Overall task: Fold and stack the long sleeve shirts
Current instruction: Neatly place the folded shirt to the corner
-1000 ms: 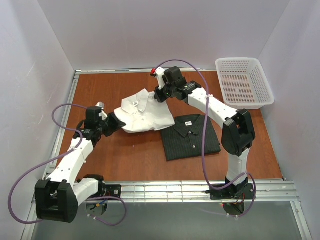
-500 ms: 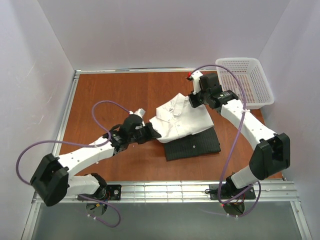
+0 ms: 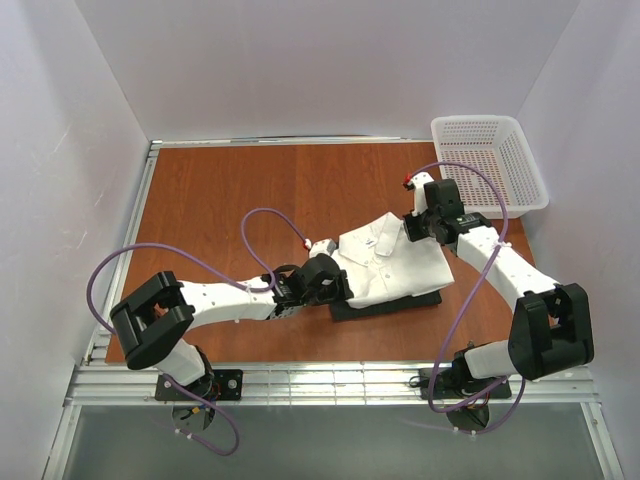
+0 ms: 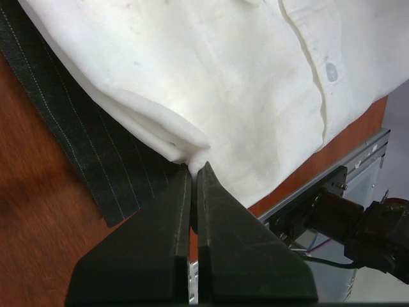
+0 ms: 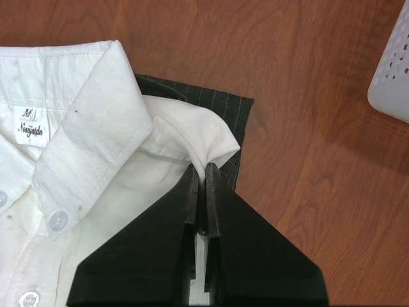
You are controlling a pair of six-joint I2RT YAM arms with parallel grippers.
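Observation:
The folded white shirt [image 3: 392, 262] lies over the folded dark charcoal striped shirt [image 3: 400, 303], covering most of it. My left gripper [image 3: 343, 288] is shut on the white shirt's near left edge [image 4: 185, 144], with the striped shirt [image 4: 70, 121] beneath. My right gripper [image 3: 412, 228] is shut on the white shirt's far right corner [image 5: 204, 144] beside the collar [image 5: 89, 121]. A strip of the striped shirt [image 5: 223, 102] shows under that corner.
A white mesh basket [image 3: 488, 165] stands at the far right corner; its edge shows in the right wrist view [image 5: 393, 70]. The brown table [image 3: 220, 200] extends to the left. A metal rail [image 3: 330, 380] runs along the near edge.
Both grippers have carried the white shirt rightward from the table's left middle onto the striped shirt. The left arm has stretched far to the right.

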